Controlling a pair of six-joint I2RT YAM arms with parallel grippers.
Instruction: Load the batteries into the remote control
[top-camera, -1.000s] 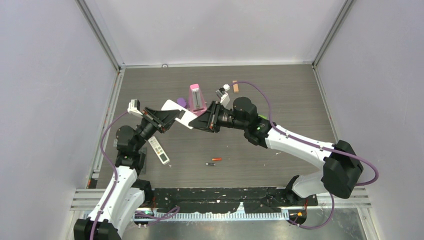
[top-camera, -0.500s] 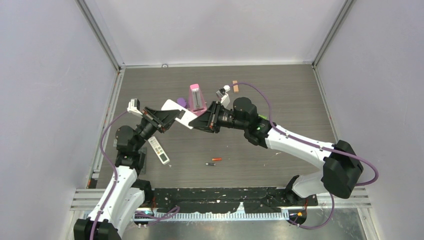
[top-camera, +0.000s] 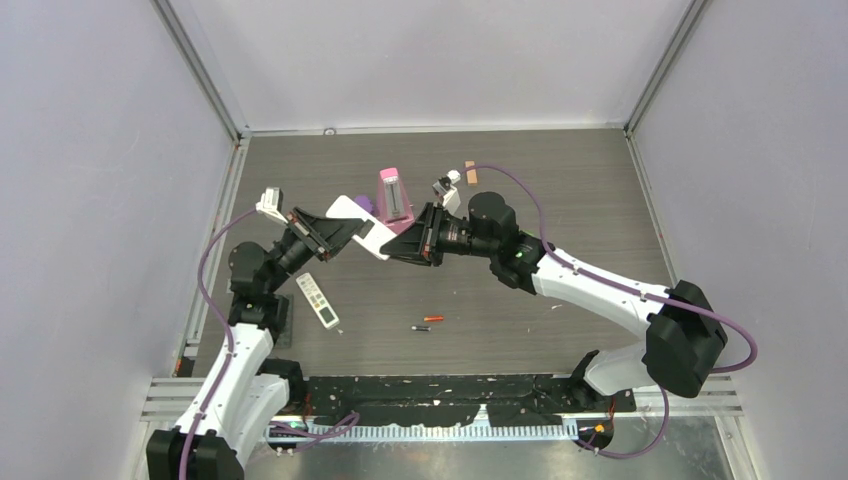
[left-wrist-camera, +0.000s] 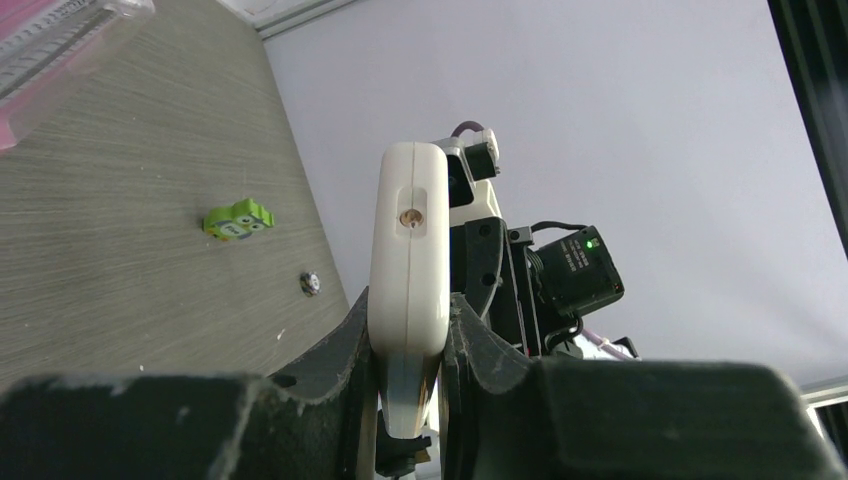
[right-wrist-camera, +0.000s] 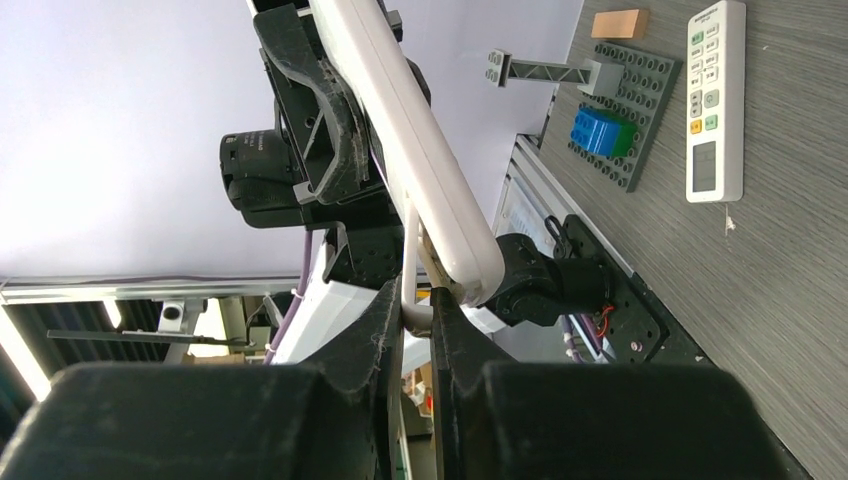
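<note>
Pale lilac walls close in a grey wood-grain table, seen from above. The left gripper and the right gripper meet over the middle of the table, with a white remote control raised between them. The left one holds its middle and the right one is at its near end. Two batteries lie loose on the table nearer the arm bases, well apart from both grippers: a red-orange battery and a dark battery just beside it. A second remote lies flat below the left arm. A pink clear box and a tan block sit farther back.

From the left wrist, the left gripper has its jaws clamped on the sides of the white remote control, which stands end-on and upright. A green toy figure lies on the table to the left.

From the right wrist, the white remote control slants down across the frame. The right gripper has its jaws almost together, pinching a thin white flap that hangs at the remote's lower end. On the table to the right lie the second remote, a grey brick plate carrying blue bricks, and the tan block.
</note>
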